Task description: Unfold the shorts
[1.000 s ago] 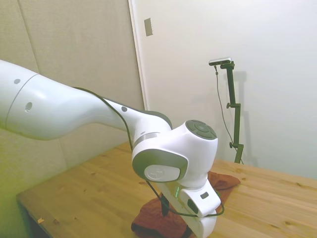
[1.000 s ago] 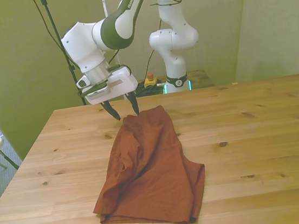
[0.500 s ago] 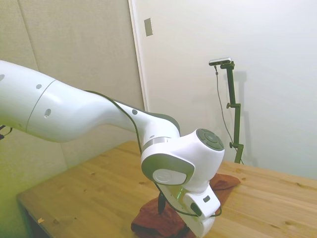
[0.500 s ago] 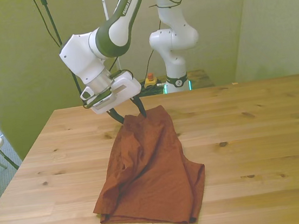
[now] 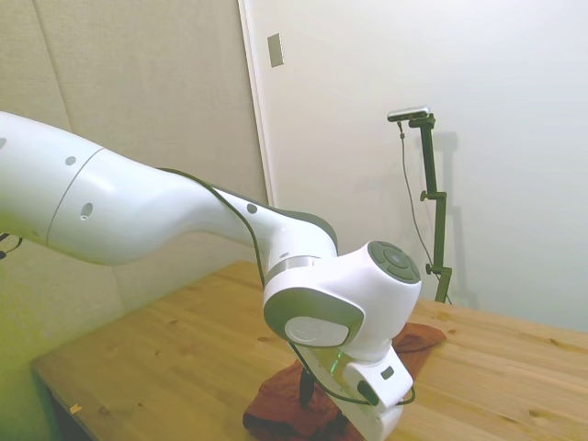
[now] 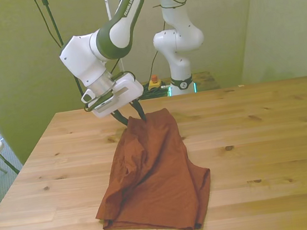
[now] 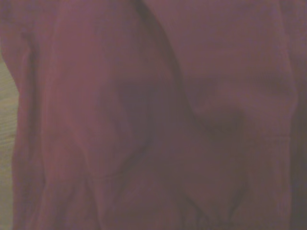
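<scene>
The rust-orange shorts (image 6: 155, 173) lie folded and rumpled on the wooden table (image 6: 268, 134), running from near the far edge toward the near edge. My gripper (image 6: 133, 117) stands open at their far corner, tilted, one dark finger (image 6: 122, 119) just off the cloth and the other at its edge. In the side view the arm's wrist hides most of the shorts (image 5: 280, 412); one dark finger (image 5: 306, 386) reaches down to them. Folds of the shorts (image 7: 158, 120) fill the wrist view, with a strip of table (image 7: 5, 143) at one side.
My own arm's white base (image 6: 177, 39) stands behind the table's far edge. Bare wood stretches across the front view's right half of the table.
The gripper has moved only slightly, at the shorts' far corner. The shorts lie as before.
</scene>
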You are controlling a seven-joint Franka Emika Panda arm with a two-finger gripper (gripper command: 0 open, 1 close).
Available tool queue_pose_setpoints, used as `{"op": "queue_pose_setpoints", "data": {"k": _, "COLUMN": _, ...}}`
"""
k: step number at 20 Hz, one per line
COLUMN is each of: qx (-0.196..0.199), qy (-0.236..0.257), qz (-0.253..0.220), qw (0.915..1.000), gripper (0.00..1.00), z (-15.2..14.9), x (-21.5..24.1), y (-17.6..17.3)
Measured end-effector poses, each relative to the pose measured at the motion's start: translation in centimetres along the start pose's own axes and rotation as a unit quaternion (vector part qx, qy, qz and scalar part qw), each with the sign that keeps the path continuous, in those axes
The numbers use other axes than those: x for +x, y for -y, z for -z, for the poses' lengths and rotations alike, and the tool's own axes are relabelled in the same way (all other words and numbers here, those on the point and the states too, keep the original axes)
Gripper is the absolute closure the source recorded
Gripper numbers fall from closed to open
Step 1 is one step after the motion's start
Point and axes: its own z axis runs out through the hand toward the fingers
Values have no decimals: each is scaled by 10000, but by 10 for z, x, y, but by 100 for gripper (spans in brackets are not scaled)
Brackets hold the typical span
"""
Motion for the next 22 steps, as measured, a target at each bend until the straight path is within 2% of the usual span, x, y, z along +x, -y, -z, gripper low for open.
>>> {"op": "queue_pose_setpoints", "data": {"k": 16, "qx": 85, "qy": 33, "qz": 140, "qw": 9999, "gripper": 100, "z": 12, "x": -2, "y": -16}}
{"op": "queue_pose_setpoints", "data": {"k": 22, "qx": 130, "qy": -66, "qz": 360, "qw": 9992, "gripper": 100, "z": 27, "x": -20, "y": 0}}
